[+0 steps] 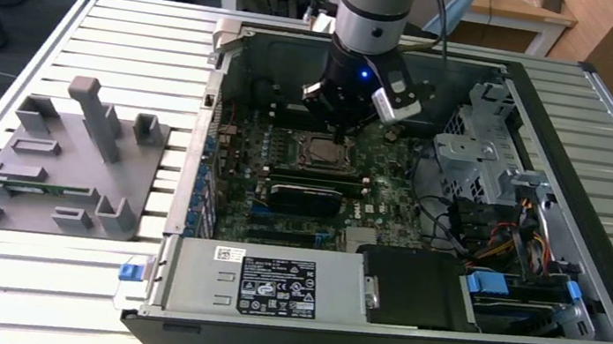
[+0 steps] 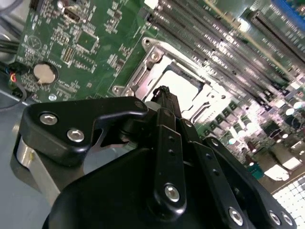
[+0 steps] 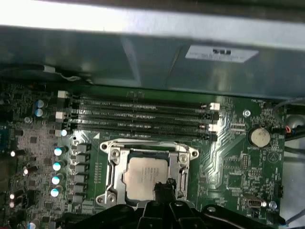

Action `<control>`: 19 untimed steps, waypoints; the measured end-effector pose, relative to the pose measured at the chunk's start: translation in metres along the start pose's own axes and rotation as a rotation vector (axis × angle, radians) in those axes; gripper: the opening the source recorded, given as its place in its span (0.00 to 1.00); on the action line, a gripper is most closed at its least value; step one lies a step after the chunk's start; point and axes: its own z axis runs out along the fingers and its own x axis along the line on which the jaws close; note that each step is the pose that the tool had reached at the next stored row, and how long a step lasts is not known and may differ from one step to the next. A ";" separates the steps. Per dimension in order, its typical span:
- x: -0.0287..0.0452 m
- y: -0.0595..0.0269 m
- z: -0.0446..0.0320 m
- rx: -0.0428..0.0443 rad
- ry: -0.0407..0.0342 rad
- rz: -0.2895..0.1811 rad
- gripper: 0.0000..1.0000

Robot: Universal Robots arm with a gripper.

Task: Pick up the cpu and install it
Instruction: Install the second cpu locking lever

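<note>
The cpu [image 3: 147,177] lies seated in the socket frame [image 3: 148,151] on the motherboard [image 3: 228,157]. My pincer [image 3: 164,187] hangs just above the frame, fingertips seemingly together, holding nothing.

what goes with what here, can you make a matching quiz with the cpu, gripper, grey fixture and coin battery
Things:
1. cpu
2. gripper
3. grey fixture
4. coin battery

Places:
A. on the slatted table outside the case, at the exterior view's left
B. lying in the metal-rimmed socket
C. round silver disc on the green board, beside the memory slots
D. just above the socket, inside the open case

Pairs: 1-B, 2-D, 3-A, 4-C
</note>
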 end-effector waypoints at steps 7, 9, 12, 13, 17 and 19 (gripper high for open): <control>0.0001 -0.0025 -0.0070 -0.0009 0.0110 0.000 0.11; 0.0002 -0.0044 -0.0072 -0.0022 0.0140 0.000 0.11; 0.0005 -0.0092 -0.0071 -0.0024 0.0140 0.000 0.11; 0.0007 -0.0121 -0.0071 -0.0023 0.0141 0.000 0.11; 0.0015 -0.0260 -0.0074 -0.0027 0.0140 0.000 0.11; 0.0019 -0.0321 -0.0075 -0.0035 0.0138 0.000 0.11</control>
